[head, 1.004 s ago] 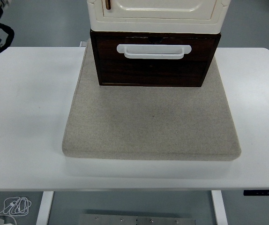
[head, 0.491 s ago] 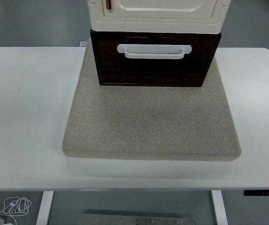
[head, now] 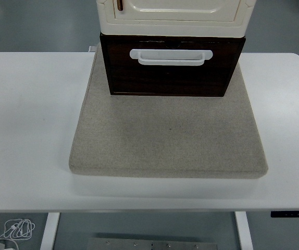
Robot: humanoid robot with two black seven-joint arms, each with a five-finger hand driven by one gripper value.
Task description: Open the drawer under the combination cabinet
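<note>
A combination cabinet stands at the back of a beige mat [head: 167,140]. Its upper part is a cream cabinet [head: 175,15] with a panelled door, cut off by the picture's top. Below it sits a dark brown wooden drawer [head: 170,73] with a white bar handle [head: 171,56] across its front. The drawer front lies flush with the cabinet body. Neither of my hands shows in the head view.
The mat lies on a white table [head: 24,130] whose near edge runs along the bottom. A coiled white cable [head: 14,229] lies on the floor at the lower left. A dark control strip [head: 293,213] sits under the table's right front edge.
My left arm, seen at the upper left edge one second ago, has withdrawn out of the picture. The cabinet and drawer have not moved.
</note>
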